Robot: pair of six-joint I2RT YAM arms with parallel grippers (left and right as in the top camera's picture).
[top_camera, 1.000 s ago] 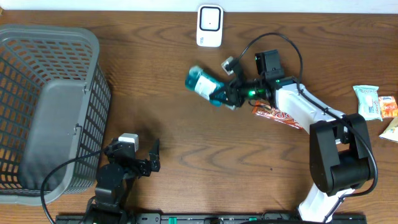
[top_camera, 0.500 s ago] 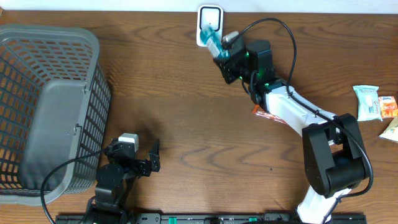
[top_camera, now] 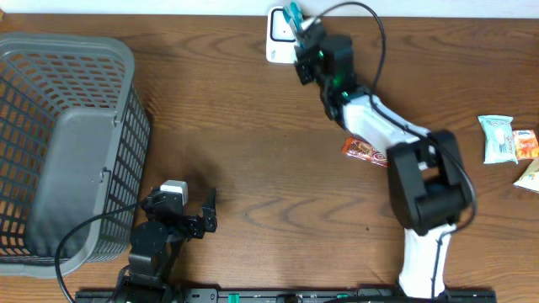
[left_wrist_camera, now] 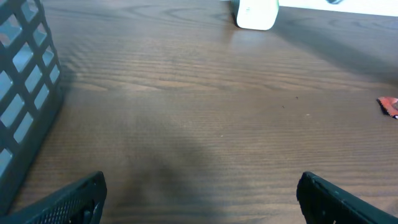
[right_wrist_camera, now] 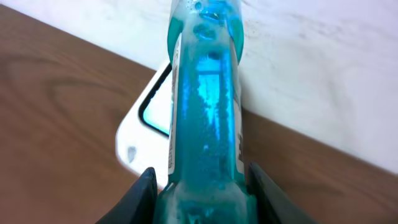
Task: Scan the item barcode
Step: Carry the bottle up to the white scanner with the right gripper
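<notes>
Overhead and wrist views. A translucent teal plastic bottle [top_camera: 292, 12] [right_wrist_camera: 205, 106] is clamped between the fingers of the right gripper [top_camera: 307, 35] [right_wrist_camera: 205, 193]. It is held lengthwise above the white rectangular barcode scanner [top_camera: 278, 46] [right_wrist_camera: 144, 134] [left_wrist_camera: 256, 14], which is set at the far edge of the brown wooden table [top_camera: 210, 109]. Whether bottle and scanner are touching cannot be told. The left gripper [top_camera: 190, 207] [left_wrist_camera: 205, 208] is seen with its fingers spread wide apart and nothing between them, raised above the table, just beside the grey slatted plastic basket [top_camera: 126, 143] [left_wrist_camera: 25, 93]. A flat red-orange snack packet [top_camera: 364, 151] [left_wrist_camera: 388, 106] is partly covered by the right arm. A pale green wrapped packet [top_camera: 498, 139] is placed at the right edge.
</notes>
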